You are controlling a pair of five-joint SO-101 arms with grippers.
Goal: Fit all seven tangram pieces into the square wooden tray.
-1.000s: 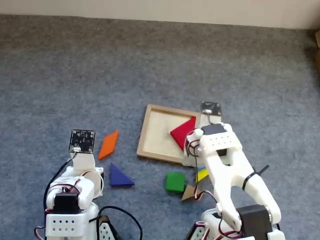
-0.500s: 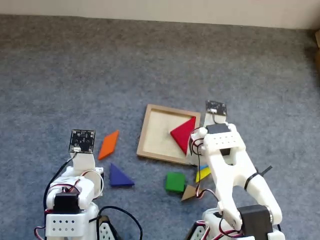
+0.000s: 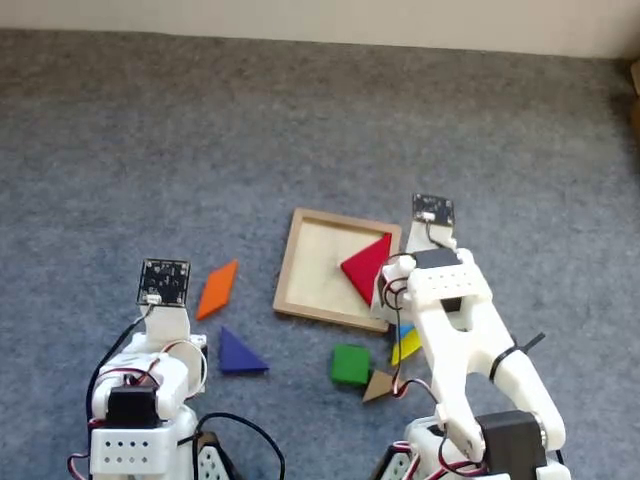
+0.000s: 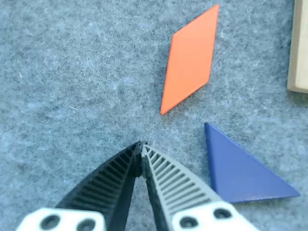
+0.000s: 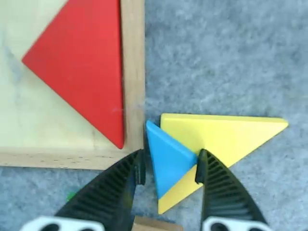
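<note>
The square wooden tray (image 3: 300, 262) lies mid-table with a red triangle (image 3: 368, 266) in its right corner. In the right wrist view my right gripper (image 5: 168, 166) is open, its fingers on either side of a small light blue triangle (image 5: 168, 156) that rests partly on a yellow triangle (image 5: 226, 132), just outside the tray rim (image 5: 132, 57). My left gripper (image 4: 141, 144) is shut on nothing, low over the carpet. Close to it lie an orange parallelogram (image 4: 191, 57) and a dark blue triangle (image 4: 238, 171).
A green square (image 3: 350, 364) and a brown triangle (image 3: 378, 385) lie on the carpet in front of the tray, beside the right arm (image 3: 450, 310). The orange parallelogram (image 3: 217, 288) and dark blue triangle (image 3: 239, 353) are left of the tray. Grey carpet stretches beyond.
The right arm has shifted a little to the right and away, off the tray's edge. The left arm and the pieces have not moved.
</note>
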